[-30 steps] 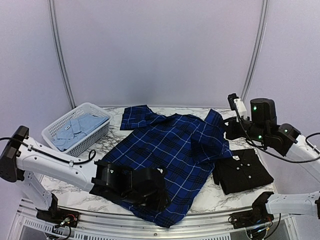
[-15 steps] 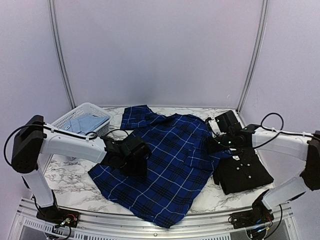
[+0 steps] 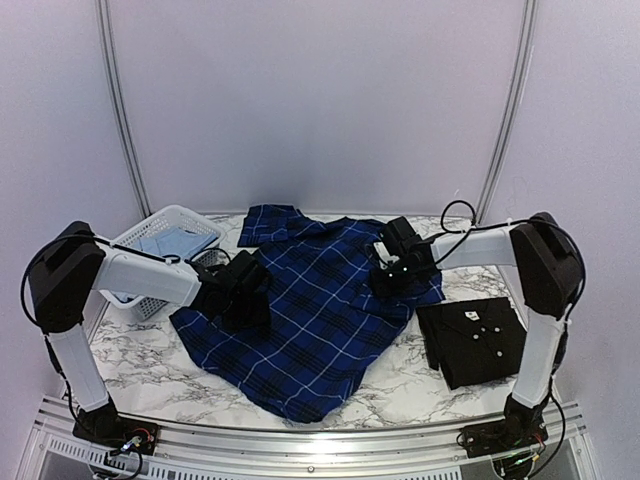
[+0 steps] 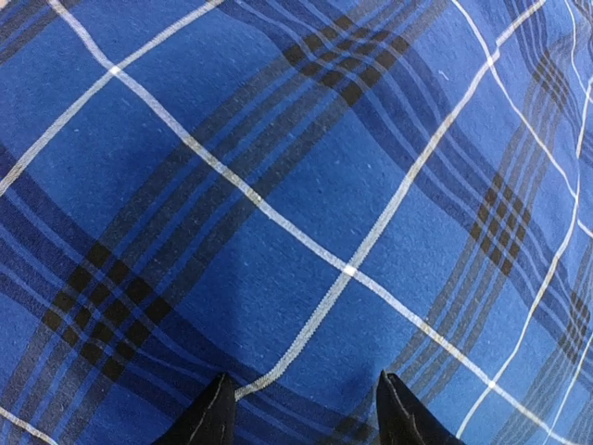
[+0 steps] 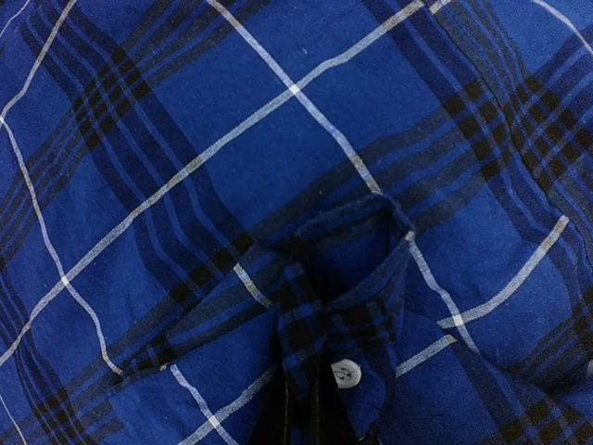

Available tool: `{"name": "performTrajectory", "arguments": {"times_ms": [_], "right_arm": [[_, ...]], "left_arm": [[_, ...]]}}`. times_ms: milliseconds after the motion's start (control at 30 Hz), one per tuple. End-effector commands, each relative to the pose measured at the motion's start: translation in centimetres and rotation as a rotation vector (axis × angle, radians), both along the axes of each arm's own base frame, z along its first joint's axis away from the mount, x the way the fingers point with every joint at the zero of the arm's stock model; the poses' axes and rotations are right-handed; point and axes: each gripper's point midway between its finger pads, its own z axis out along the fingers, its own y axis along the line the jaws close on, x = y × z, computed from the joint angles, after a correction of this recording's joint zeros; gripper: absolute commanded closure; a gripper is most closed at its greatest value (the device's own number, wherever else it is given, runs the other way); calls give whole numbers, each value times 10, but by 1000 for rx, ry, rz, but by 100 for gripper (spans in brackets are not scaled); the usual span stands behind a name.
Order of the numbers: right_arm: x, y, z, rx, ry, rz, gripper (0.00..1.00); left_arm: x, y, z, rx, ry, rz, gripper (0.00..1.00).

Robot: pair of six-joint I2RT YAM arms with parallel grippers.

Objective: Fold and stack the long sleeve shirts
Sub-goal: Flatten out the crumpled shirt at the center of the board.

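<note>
Marble table [image 3: 150, 375] is carrying three shirts, one basket and two grippers.

- One plaid shirt [image 3: 320, 320], blue and navy with thin white lines, is lying spread across the middle, reaching from the far edge toward the near rail.
- One white lattice basket [image 3: 172, 212] is sitting far left.
- One black shirt [image 3: 475, 340] is lying folded, near right, just beside the plaid one.
- One pale blue shirt [image 3: 175, 243] is resting inside the basket.
- Left gripper [image 3: 245, 300] is hovering over the plaid shirt's left part, fingertips [image 4: 211, 419] standing apart above flat cloth, grasping nothing.
- Right gripper [image 3: 392, 278] is clenching a bunched fold of the plaid shirt's right side, beside one white button [image 5: 345, 373].
</note>
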Motion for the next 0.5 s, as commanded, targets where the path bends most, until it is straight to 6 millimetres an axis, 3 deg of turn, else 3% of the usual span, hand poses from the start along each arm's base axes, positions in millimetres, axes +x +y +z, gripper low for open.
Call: {"name": "performTrajectory", "arguments": {"times_ms": [0, 133, 267, 367, 467], "right_arm": [[33, 30, 0, 40, -20, 50, 100], [59, 39, 12, 50, -40, 49, 100], [66, 39, 20, 39, -61, 53, 100], [63, 33, 23, 34, -62, 49, 100], [59, 31, 24, 41, -65, 50, 100]], "left_arm": [[-3, 54, -51, 156, 148, 10, 45], [22, 52, -34, 141, 118, -23, 40], [26, 18, 16, 71, 48, -115, 30], [0, -10, 56, 48, -12, -194, 24], [-48, -34, 82, -12, -35, -255, 22]]}}
